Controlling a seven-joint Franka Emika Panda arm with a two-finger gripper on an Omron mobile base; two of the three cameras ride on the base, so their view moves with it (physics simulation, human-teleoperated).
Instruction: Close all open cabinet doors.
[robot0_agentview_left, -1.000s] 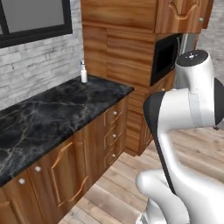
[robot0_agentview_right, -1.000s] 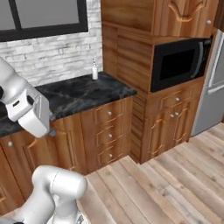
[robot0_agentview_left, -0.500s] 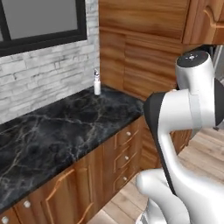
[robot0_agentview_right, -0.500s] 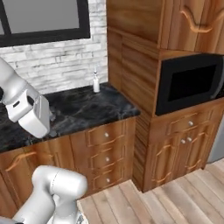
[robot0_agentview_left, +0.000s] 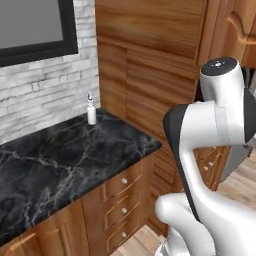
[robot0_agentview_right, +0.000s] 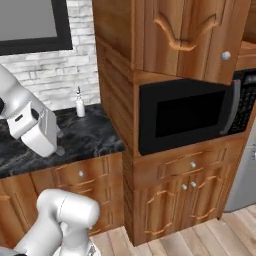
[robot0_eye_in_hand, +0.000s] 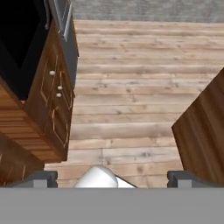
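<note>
An upper cabinet door (robot0_agentview_right: 192, 37) with an arch moulding and a round silver knob hangs above the black microwave (robot0_agentview_right: 182, 115); its lower edge slants as if it stands slightly ajar. The same door's edge (robot0_agentview_left: 240, 35) shows at the top right of the left base view. Two lower cabinet doors (robot0_agentview_right: 182, 210) under the microwave look shut. My gripper (robot0_eye_in_hand: 112, 178) points down at the wood floor, open, fingertips (robot0_eye_in_hand: 41, 177) far apart with nothing between them. Those lower doors (robot0_eye_in_hand: 54, 103) lie to its left. A reddish-brown wood panel (robot0_eye_in_hand: 203, 131) stands at its right.
A black marble counter (robot0_agentview_left: 65, 165) with drawers (robot0_agentview_left: 122, 197) below runs along the brick wall. A small white bottle (robot0_agentview_left: 91, 111) stands at its far end beside the tall wood cabinet (robot0_agentview_left: 150, 65). A grey fridge edge (robot0_agentview_right: 245, 180) is at the far right.
Both base views have shifted and the tall cabinet and microwave loom larger: the base has driven closer. The arm holds the same pose and the gripper stays open.
</note>
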